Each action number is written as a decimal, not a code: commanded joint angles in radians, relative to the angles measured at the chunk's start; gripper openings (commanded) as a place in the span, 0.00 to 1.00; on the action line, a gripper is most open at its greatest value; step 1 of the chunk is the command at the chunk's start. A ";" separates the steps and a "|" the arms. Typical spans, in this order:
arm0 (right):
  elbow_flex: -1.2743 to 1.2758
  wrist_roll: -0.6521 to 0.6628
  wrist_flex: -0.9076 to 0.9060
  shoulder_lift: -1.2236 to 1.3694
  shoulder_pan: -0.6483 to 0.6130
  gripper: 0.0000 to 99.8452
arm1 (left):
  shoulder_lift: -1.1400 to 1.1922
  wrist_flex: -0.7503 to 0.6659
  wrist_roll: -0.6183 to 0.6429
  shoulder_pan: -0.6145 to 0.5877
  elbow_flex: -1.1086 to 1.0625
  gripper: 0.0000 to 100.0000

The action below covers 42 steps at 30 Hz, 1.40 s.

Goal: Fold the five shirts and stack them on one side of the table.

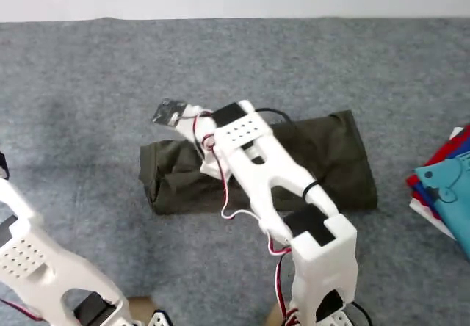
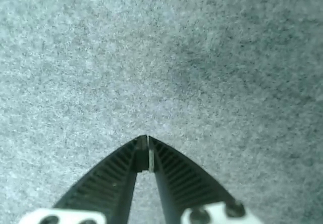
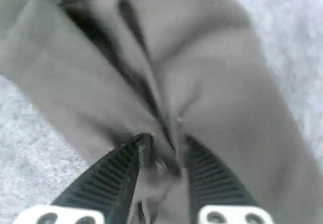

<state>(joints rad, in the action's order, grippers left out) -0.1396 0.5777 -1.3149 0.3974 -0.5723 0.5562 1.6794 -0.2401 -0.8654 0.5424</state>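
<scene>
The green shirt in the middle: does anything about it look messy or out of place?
Somewhat. The green shirt is a long bundle, not a neat fold: its left end is bunched and creased. It lies mid-table, apart from the pile of coloured clothes at the right edge.

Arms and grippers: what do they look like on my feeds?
The right arm and left arm are white plastic shells with dot-perforated panels and black motors. Red, white and black cables trail along the right arm. The left gripper and right gripper have black ribbed fingers on white mounts.
</scene>
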 commanded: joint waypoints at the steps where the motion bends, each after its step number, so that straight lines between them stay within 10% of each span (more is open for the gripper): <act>1: -0.060 -0.083 -0.018 0.002 0.054 0.20 | -0.012 0.003 -0.009 0.000 0.008 0.01; 12: -0.143 -0.083 -0.142 -0.028 0.018 0.20 | -0.012 0.003 -0.009 0.002 0.010 0.01; 21: -0.172 -0.084 -0.295 -0.065 -0.082 0.01 | -0.014 0.011 -0.009 0.002 0.019 0.01; 42: -0.135 0.003 -0.432 0.173 0.082 0.01 | -0.014 0.074 -0.009 0.037 0.120 0.01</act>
<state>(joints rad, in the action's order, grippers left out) -0.2700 0.5547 -1.7093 0.5846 -0.4910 0.5562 1.7254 -0.2401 -0.8362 0.6237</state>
